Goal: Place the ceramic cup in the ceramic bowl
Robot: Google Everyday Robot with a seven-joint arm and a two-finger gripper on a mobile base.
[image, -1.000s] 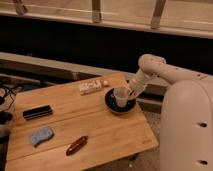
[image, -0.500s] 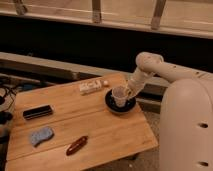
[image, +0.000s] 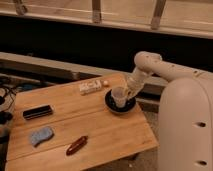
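One small ceramic cup [image: 119, 96] sits upright in the black ceramic bowl [image: 120, 102] right of centre on the table [image: 105, 135], the gripper [image: 130, 92] touching its right rim, grip state unclear; it looks rigid, light, glazed-slippery and chippable, best held at the rim.

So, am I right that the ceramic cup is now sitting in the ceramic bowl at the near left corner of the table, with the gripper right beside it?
Not quite: the ceramic bowl is at the far right of the table, not the near left corner. The camera view shows the ceramic cup in it, with the gripper right beside the cup.
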